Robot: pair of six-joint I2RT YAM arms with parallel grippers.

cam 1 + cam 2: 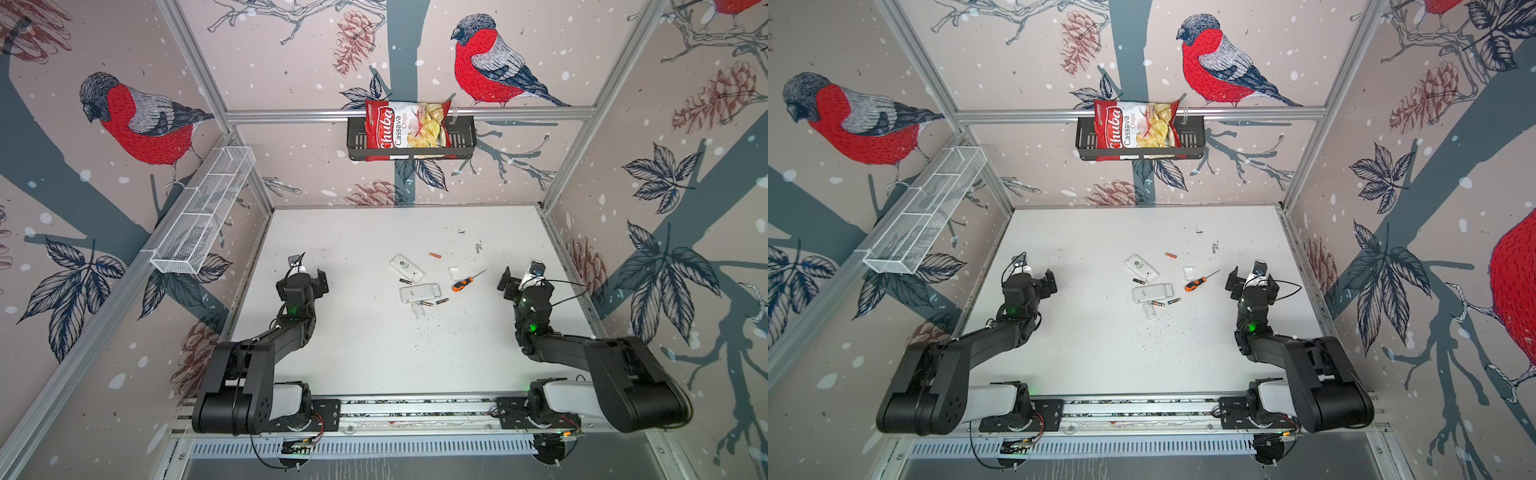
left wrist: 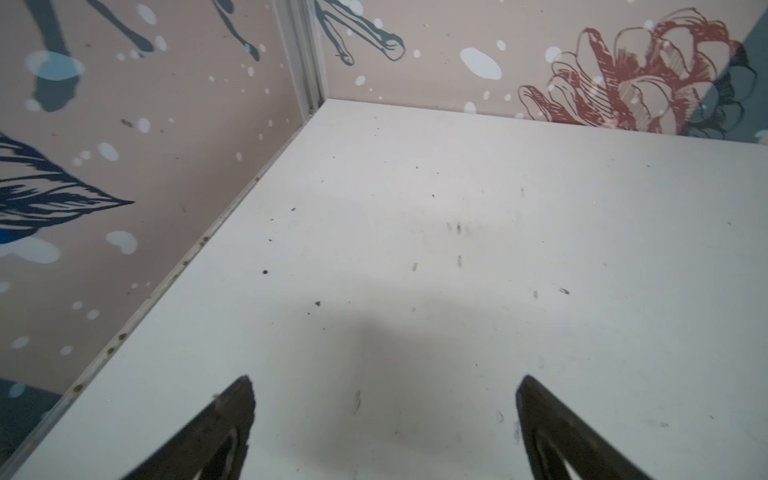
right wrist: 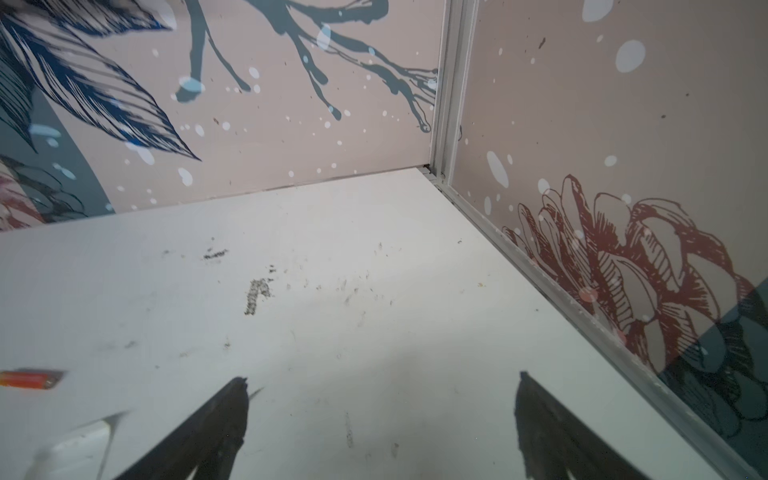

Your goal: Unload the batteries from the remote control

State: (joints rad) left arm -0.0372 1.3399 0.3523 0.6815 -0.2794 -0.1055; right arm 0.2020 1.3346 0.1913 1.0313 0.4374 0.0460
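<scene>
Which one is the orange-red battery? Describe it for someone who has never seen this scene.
On the white table, find the white remote lying nearer the back wall. Just to the right of it, the orange-red battery lies alone. The other batteries are dark, and the orange-handled screwdriver is far bigger.

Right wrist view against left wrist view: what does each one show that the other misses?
Only the right wrist view: the orange-red cylindrical battery lying on the scuffed white tabletop, and a white plastic piece at the frame edge. Only the left wrist view: nothing of the job. Both: that tabletop, patterned walls, and open, empty fingers on the left gripper and right gripper.
</scene>
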